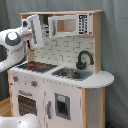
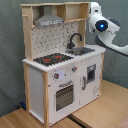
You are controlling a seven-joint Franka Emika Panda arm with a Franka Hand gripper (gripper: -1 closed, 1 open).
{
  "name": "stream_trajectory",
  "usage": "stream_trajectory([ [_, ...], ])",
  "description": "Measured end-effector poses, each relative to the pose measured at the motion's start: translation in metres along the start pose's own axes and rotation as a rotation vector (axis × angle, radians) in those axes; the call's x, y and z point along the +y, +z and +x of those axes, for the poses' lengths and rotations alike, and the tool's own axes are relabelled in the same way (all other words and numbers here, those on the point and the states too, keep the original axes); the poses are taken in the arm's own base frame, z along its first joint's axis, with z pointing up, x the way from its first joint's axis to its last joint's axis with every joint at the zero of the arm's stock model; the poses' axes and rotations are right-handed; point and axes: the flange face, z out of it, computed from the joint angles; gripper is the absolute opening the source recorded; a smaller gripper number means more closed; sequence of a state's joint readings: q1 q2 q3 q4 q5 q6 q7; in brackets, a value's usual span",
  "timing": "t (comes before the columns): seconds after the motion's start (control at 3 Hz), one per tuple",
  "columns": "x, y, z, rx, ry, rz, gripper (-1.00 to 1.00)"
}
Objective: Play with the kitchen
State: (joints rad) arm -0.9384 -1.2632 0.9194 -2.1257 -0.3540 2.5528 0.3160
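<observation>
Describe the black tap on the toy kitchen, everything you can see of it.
The tap is black and looks like plastic or painted metal, with a slight sheen. It rises upright from a short base at the back of the sink, then curves over in a high arch so its spout points down toward the basin. It stands in front of the patterned backboard, on the white countertop, beside the black-red hob. In both exterior views nothing touches it; the robot arm is away from it.

A grey-green wall [image 2: 12, 60] stands behind, above a wooden floor [image 2: 107, 107].
</observation>
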Motion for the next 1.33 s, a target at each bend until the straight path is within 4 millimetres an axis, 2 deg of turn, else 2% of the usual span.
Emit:
stream_trajectory([
  [0.33, -0.033, -0.029, 0.021, 0.101, -0.08, 0.04, 1.0],
  [0.67, -0.051, -0.054, 0.035, 0.158, -0.194, 0.057, 1.0],
  [1.0, -0.066, -0.083, 0.043, 0.216, -0.321, 0.044, 1.0],
  [1.33, -0.082, -0.116, 0.041, 0.266, -0.439, 0.011, 1.0],
])
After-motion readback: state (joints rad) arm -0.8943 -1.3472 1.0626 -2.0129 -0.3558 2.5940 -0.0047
